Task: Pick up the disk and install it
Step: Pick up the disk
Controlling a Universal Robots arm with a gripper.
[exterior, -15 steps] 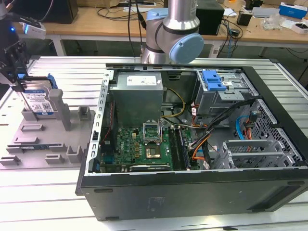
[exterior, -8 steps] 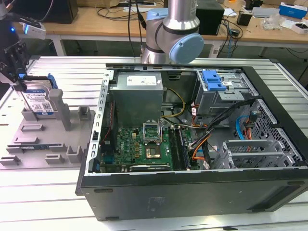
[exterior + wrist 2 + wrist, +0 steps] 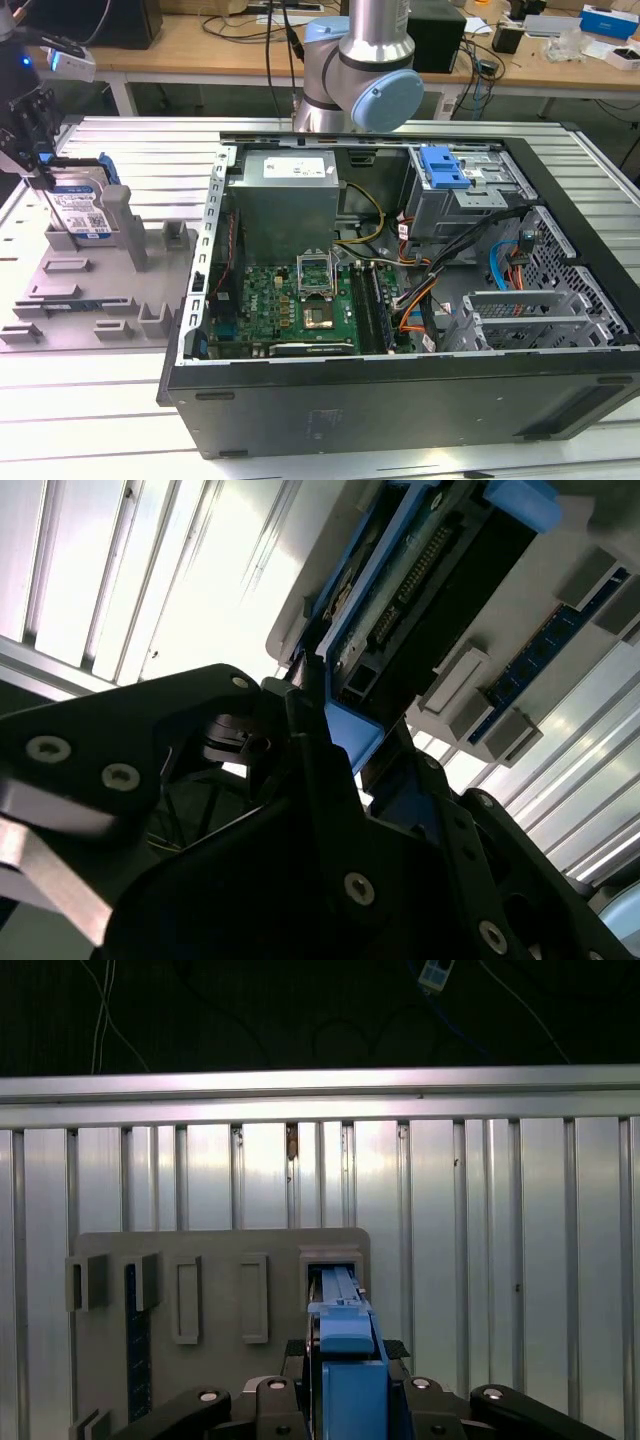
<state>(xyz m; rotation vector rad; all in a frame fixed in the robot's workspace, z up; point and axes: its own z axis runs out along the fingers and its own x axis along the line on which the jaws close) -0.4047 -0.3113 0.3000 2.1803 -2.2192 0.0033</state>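
Pick-up step: we find the black gripper [image 3: 40, 172], jaws apparently clamped on the silver, blue-railed disk [image 3: 85, 212], which stands on edge in its grey plastic holder [image 3: 100, 290]; lifting calls for a straight pull.

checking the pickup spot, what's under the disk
The disk stands on edge in a slot of the grey fixture plate on the ribbed table. The slot floor is hidden.

silver disk [image 3: 85, 215] with a white-and-blue label and blue rail, black end effector [image 3: 40, 178], plain grey holder [image 3: 90, 290], green motherboard [image 3: 290, 300], black pc case [image 3: 400, 400], ribbed silver table [image 3: 80, 400]
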